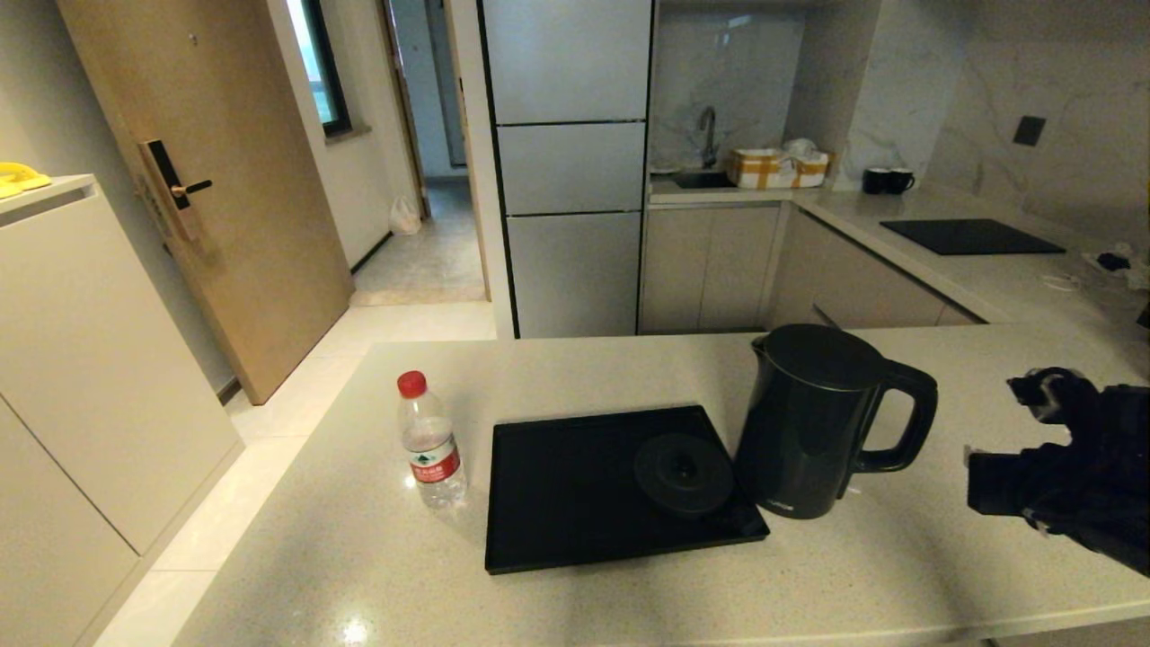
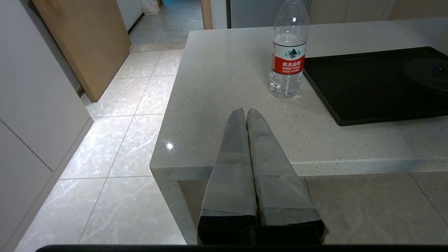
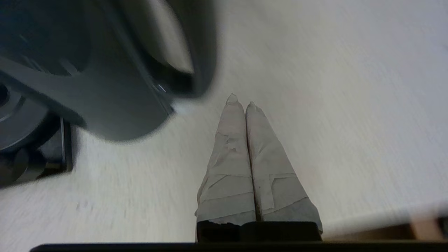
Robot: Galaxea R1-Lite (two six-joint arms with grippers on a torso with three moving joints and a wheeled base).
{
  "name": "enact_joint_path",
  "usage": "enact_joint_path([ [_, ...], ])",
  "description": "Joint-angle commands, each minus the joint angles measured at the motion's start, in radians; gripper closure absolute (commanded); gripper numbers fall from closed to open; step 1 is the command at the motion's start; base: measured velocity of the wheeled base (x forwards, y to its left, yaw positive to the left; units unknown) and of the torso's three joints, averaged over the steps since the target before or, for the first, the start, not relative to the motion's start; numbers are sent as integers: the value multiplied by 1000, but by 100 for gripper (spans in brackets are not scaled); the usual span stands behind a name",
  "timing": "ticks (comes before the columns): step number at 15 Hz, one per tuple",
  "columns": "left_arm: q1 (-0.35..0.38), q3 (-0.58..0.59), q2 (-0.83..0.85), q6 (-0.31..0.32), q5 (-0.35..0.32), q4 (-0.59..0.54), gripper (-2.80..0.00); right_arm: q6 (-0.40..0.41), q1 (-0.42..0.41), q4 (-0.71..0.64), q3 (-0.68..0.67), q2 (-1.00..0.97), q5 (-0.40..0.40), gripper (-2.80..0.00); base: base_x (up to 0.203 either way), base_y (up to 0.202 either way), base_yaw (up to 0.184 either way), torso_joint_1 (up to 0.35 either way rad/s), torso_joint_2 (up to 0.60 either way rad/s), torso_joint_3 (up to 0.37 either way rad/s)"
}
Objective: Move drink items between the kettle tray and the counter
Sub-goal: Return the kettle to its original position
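Grey-taped right gripper (image 3: 241, 99) has fingers pressed together, empty, at frame right near the kettle (image 1: 813, 422), which stands on counter (image 1: 629, 593) touching tray's (image 1: 557, 503) right edge. Left gripper (image 2: 246, 112) likewise closed, w/ bottle (image 1: 429, 440) left of tray.

Dim, even indoor light fills the head view; the kettle (image 1: 813, 422) and water bottle (image 1: 430, 442) cast soft shadows on the counter (image 1: 575, 593), which shows small glints near its front edge. The right wrist view is streaked with motion blur; the left wrist view is sharp.
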State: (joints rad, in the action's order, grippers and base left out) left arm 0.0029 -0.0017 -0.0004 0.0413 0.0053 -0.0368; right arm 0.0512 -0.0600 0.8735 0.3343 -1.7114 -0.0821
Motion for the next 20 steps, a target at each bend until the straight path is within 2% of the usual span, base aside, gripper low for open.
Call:
enact_joint_path([
  [1,0,0,-1,0,1,0,0,23,54,121,17,-168,-12,0,0,0,0,0,0,0],
  [4,0,0,0,0,1,0,0,28,140,166,60,-221,-78,0,0,0,0,0,0,0],
  [9,0,0,-1,0,1,0,0,29,139,151,123,-249,-110,0,0,0,0,0,0,0],
  [10,0,0,-1,0,1,0,0,29,137,147,126,-249,-125,-280,0,0,0,0,0,0],
  [12,0,0,0,0,1,0,0,27,137,144,115,-224,-150,-280,0,0,0,0,0,0],
  [20,0,0,-1,0,1,0,0,11,141,135,16,-126,-150,-280,0,0,0,0,0,0],
])
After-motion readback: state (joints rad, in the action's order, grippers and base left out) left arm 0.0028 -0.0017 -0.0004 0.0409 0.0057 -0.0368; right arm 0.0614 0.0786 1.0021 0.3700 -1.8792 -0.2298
